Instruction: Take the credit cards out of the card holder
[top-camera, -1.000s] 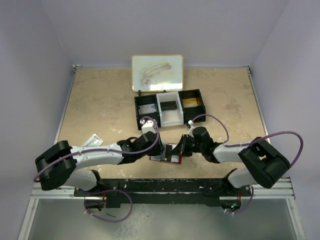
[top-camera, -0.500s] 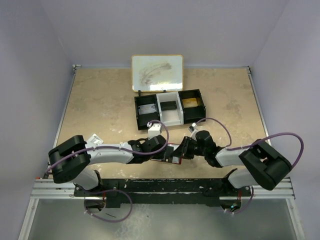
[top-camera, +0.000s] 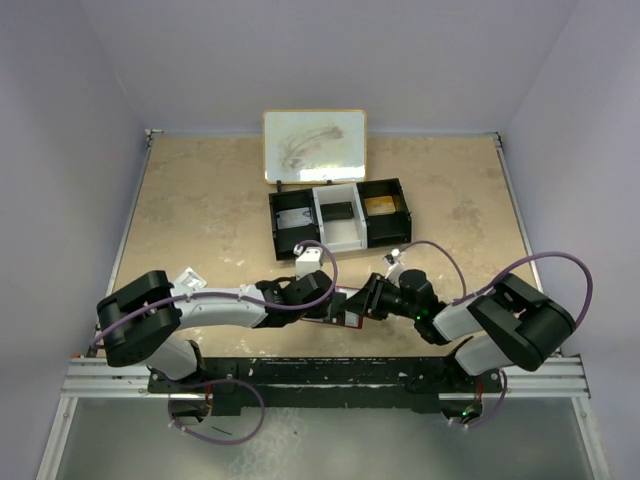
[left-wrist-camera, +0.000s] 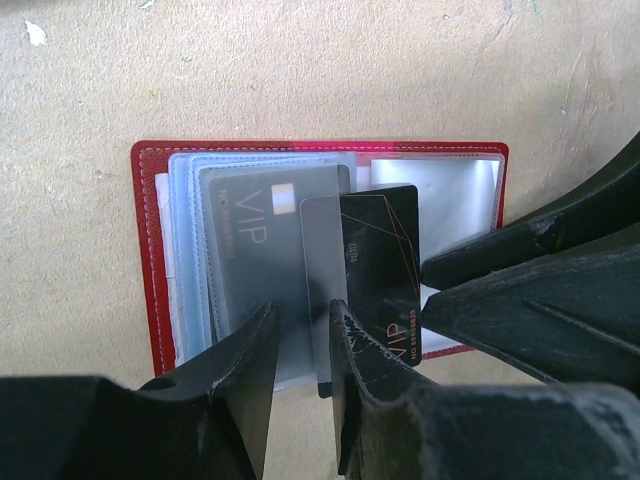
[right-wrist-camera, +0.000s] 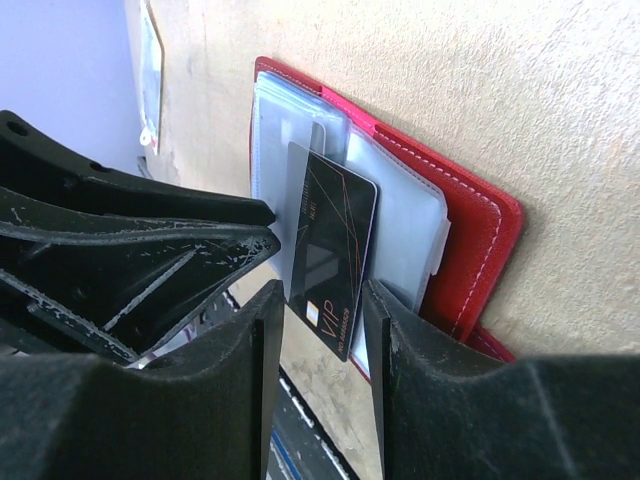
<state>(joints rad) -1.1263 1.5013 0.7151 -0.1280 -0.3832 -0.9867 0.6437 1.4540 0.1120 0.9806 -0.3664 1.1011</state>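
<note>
The red card holder (top-camera: 343, 310) lies open on the table between my two grippers. In the left wrist view its red cover (left-wrist-camera: 145, 250) frames clear sleeves. A grey VIP card (left-wrist-camera: 250, 250) sits in a sleeve, and a black VIP card (left-wrist-camera: 380, 270) sticks partway out. My left gripper (left-wrist-camera: 303, 312) (top-camera: 322, 303) is narrowly open, with a raised clear sleeve edge (left-wrist-camera: 322, 300) between its fingers. My right gripper (right-wrist-camera: 322, 295) (top-camera: 368, 300) is open, its fingers either side of the black card's (right-wrist-camera: 330, 250) free end, beside the red cover (right-wrist-camera: 480, 240).
A long black three-compartment tray (top-camera: 272, 215) with cards in it stands behind the card holder. A white board (top-camera: 314, 145) lies at the back. A clear plastic packet (top-camera: 187, 280) lies behind my left arm. A metal rail (top-camera: 320, 375) runs along the near edge.
My left gripper closed a little at the card holder. My right gripper opened at the holder's right side.
</note>
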